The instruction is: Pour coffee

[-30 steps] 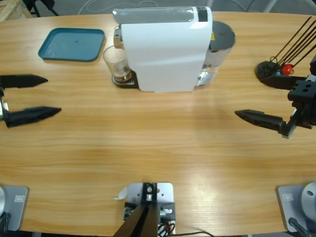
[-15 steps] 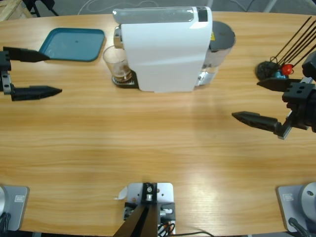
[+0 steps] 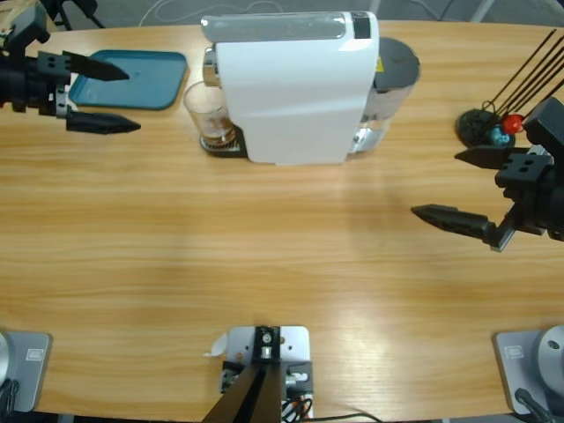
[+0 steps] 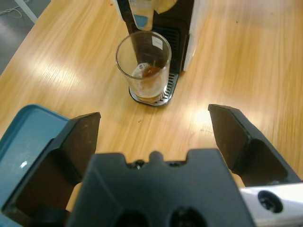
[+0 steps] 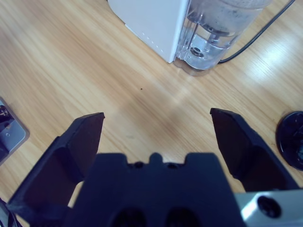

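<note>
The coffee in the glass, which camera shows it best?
The left wrist view: the coffee shows as a thin brown layer at the bottom of the glass. The high view shows only a dark patch in the glass beside the machine. The right wrist view misses it.

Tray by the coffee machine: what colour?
Teal blue tray, best seen in the high view.

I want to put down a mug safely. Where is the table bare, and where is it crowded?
Bare: the wide wood between the coffee machine and the near edge, and between the two grippers, left and right. Crowded: the far edge, with the teal tray, the glass tumbler and the black stick holder.
</note>
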Robot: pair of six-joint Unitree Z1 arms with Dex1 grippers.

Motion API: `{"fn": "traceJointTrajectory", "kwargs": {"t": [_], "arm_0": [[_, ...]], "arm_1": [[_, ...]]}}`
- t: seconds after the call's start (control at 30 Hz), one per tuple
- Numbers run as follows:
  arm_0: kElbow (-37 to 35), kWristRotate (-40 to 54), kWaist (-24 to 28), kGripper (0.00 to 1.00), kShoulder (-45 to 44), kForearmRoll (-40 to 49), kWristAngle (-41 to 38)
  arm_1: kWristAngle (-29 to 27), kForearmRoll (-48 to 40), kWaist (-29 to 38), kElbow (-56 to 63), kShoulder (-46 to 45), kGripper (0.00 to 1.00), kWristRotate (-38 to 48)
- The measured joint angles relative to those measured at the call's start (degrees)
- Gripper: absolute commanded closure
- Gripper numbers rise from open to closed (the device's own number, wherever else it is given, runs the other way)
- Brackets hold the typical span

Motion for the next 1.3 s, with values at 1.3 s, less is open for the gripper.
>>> {"fn": "traceJointTrajectory", "kwargs": {"t": [1.3], "arm_0": [[-13.51, -3.35, -9.05, 0.0, 17.13, -0.96, -0.36]], "arm_1": [[0.01, 1.51, -0.88, -0.42, 2.56, 0.0, 0.0]]}}
